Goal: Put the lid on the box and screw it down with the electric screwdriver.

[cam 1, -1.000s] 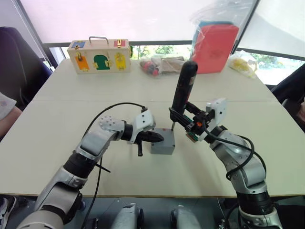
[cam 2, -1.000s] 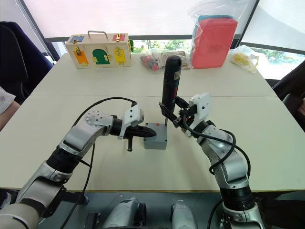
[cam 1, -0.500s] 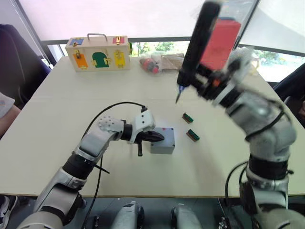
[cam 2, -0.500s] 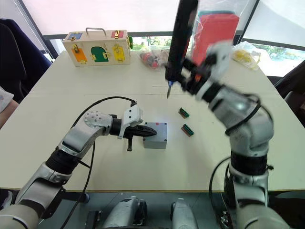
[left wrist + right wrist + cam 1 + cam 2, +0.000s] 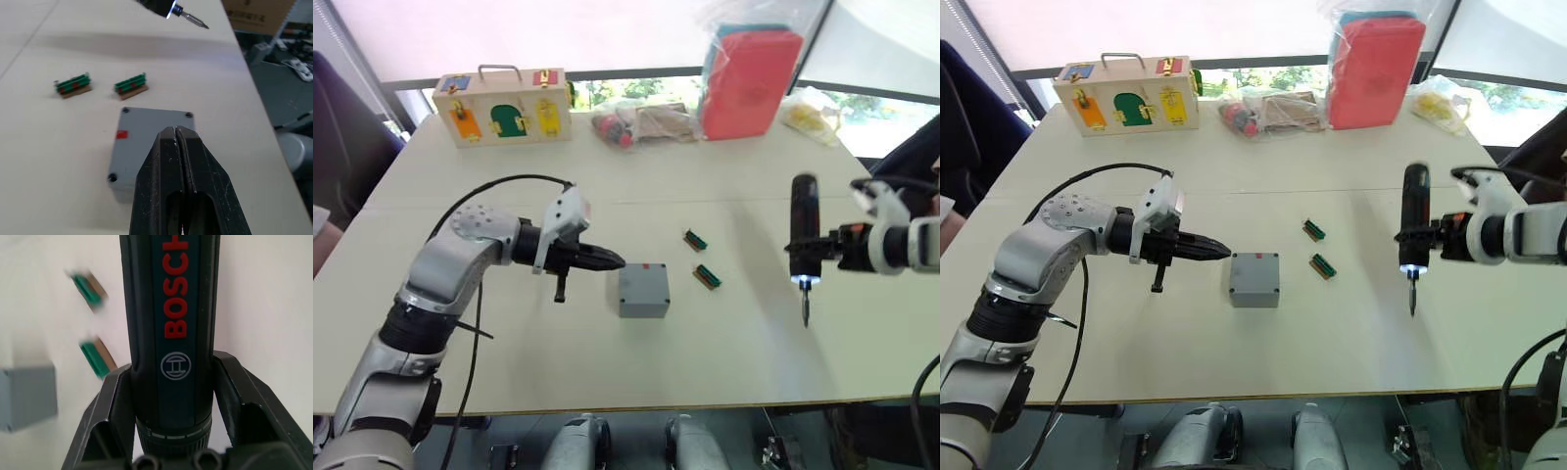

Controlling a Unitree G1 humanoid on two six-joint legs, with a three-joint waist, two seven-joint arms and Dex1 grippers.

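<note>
We see the box sitting flat on the table, approx mid-table, w/ the lid already on top of it, flush, a dark screw hole at each of the three corners we can make out in the left wrist view; the fourth is hidden behind the hand. A small red mark shows on the lid near one edge.

Left hand hovers just left of the box, pointing at it, fingers pressed together into one closed tip, pinching nothing. We can't tell if the tip touches the box; from the head views there looks to be a slim gap.

Right hand is well off to the right of the box, clamped around the electric screwdriver. The tool is held approx level, bit pointing to the near table edge, light at its tip lit, bit well clear of the table. In the right wrist view the fingers grip both sides of the black barrel, red lettering on it.

Two small green connector strips lie on the table btw. box and screwdriver, apart from each other, nearer the box.

At the far edge: a wooden case w/ coloured latches, far left; clear bags of small parts mid; a red pouch in a plastic bag standing upright; another clear bag far right.
</note>
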